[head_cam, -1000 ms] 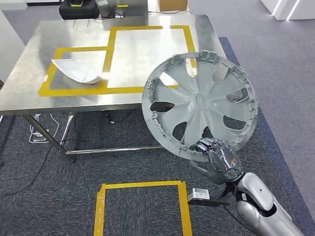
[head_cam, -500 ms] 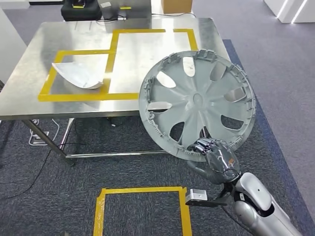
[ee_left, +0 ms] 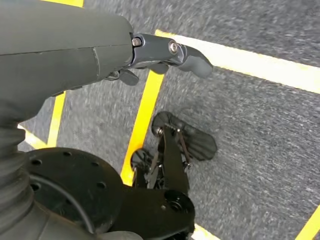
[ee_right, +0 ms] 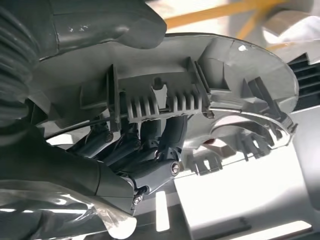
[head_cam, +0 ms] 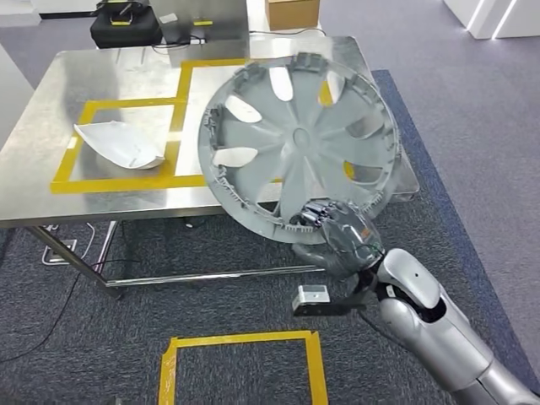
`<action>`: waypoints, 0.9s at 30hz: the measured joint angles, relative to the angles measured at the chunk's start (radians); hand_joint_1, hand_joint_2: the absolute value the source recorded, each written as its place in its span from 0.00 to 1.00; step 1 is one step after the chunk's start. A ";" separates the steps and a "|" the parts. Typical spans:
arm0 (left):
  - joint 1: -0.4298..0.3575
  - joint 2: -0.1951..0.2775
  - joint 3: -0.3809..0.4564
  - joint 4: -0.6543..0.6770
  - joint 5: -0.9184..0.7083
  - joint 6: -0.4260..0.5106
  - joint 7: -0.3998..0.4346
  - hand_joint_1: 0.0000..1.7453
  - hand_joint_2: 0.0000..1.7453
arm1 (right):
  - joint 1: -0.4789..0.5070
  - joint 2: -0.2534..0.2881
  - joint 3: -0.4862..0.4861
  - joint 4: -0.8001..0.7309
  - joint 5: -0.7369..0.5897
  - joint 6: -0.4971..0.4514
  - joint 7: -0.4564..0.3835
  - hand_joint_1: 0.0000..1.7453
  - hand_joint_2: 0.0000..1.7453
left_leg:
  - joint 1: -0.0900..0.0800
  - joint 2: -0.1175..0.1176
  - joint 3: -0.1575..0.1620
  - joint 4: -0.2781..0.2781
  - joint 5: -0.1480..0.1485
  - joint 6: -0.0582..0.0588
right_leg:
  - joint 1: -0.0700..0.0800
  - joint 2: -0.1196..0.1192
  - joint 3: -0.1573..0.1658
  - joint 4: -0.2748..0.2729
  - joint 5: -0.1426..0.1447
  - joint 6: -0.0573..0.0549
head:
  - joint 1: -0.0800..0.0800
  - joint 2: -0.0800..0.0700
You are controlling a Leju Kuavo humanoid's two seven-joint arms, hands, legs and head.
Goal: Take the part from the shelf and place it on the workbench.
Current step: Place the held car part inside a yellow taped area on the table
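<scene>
The part is a large grey wheel cover (head_cam: 299,143) with its ribbed inner side facing me. It hangs tilted over the right portion of the steel workbench (head_cam: 115,76), above the yellow-taped rectangle. My right hand (head_cam: 341,236) grips its near rim from below, off the bench's front edge. In the right wrist view the dark fingers (ee_right: 151,150) curl under the cover's clipped rim (ee_right: 188,85), with the thumb on the other side. My left hand (ee_left: 113,50) hangs over the carpet and holds nothing, its fingers apart.
A white curved panel (head_cam: 118,143) lies in the left taped box on the bench. A black case (head_cam: 121,29) and a cardboard box (head_cam: 292,12) stand beyond the far edge. A yellow tape square (head_cam: 242,342) marks the carpet in front of me.
The wheel cover has moved forward and to the left, from beside the bench's right front corner to over its top. The whole view has shifted a little too.
</scene>
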 joint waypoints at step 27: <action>-0.045 -0.027 -0.108 0.004 -0.115 0.008 0.074 0.00 1.00 | -0.318 0.310 0.163 0.537 -0.002 0.061 0.095 1.00 1.00 | 0.024 -0.002 -0.060 0.137 -0.040 -0.031 | -0.005 0.000 -0.036 -0.005 0.041 -0.020 | 0.000 0.000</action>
